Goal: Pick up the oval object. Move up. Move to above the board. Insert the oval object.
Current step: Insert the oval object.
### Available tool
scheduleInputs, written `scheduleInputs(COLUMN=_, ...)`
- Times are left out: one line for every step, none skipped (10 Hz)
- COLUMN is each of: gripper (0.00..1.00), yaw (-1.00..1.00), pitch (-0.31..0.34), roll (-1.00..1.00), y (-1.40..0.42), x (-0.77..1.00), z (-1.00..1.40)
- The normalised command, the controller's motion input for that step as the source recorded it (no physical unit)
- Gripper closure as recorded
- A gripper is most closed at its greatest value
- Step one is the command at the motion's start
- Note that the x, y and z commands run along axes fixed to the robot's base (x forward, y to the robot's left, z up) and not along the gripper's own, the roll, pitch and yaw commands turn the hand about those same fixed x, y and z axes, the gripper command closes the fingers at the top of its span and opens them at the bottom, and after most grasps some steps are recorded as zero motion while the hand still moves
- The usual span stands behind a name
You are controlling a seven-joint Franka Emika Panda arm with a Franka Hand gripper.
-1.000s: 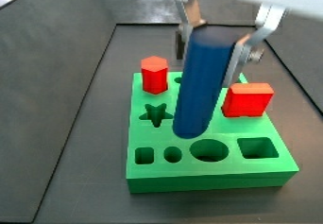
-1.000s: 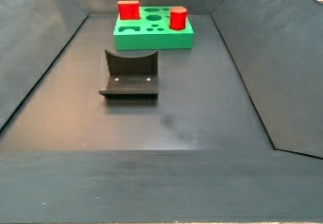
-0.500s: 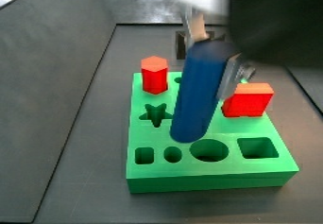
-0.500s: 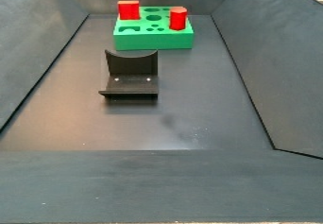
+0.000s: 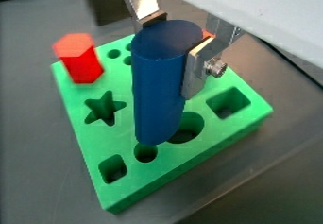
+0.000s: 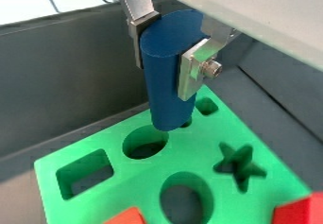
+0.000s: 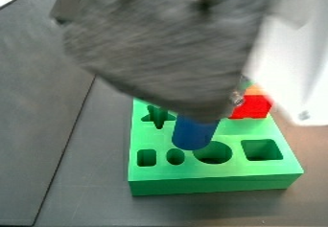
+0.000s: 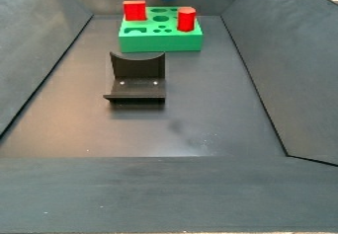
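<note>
- Hand clamps blue peg between its fingers, upright, over green board.
- Peg's lower end sits lower than 0.5 s ago, near the holes.

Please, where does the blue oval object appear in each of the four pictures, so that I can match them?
Wrist view: the oval object stands upright over the board, held in the gripper.
Wrist view: again upright in the centre, above a hole.
Side view: only its lower end shows under the blurred arm.
Side view: at the top edge.
Shared landmark: the green board.
</note>
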Motion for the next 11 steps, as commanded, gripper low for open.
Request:
scheduleInputs(gripper=1.00, yaw=-0.93, pitch=-0.014, roll=0.00, y=0.00, x=0.18, z=-0.26)
scheduleInputs(gripper=1.00, yaw=-1.00, pitch=-0.011, roll=0.00, y=0.00, x=0.08, z=-0.24)
scheduleInputs(gripper=1.00, yaw=-1.00, pitch=-0.010, roll=0.00, y=0.00, x=0.06, z=-0.25)
scheduleInputs(gripper=1.00, yaw=-0.76, pitch=0.000, roll=0.00, y=0.00, x=0.35, z=-0.20)
scheduleInputs(gripper=1.00, yaw=-0.11, pitch=0.000, roll=-0.01, y=0.05, x=0.00, z=0.00)
scheduleInputs(gripper=1.00, yaw=0.00, pitch=-0.019, roll=-0.01, y=-0.04, x=0.06, z=-0.03)
scheduleInputs(gripper=1.00, yaw=0.00, pitch=0.000, roll=0.00, y=-0.17, x=0.44, z=-0.20)
scheduleInputs(gripper=1.00, yaw=-0.03, pitch=0.000, roll=0.00, y=-0.13, x=0.39, z=-0.20)
scheduleInputs(gripper=1.00, yaw=-0.03, pitch=0.000, roll=0.00, y=-0.11, x=0.42, z=-0.20)
scheduleInputs(gripper=1.00, yaw=0.00, pitch=0.000, roll=0.01, y=-0.08, x=0.39, z=-0.27)
scheduleInputs(gripper=1.00, yaw=0.00, pitch=0.000, roll=0.01, y=-0.11, x=0.51, z=-0.33)
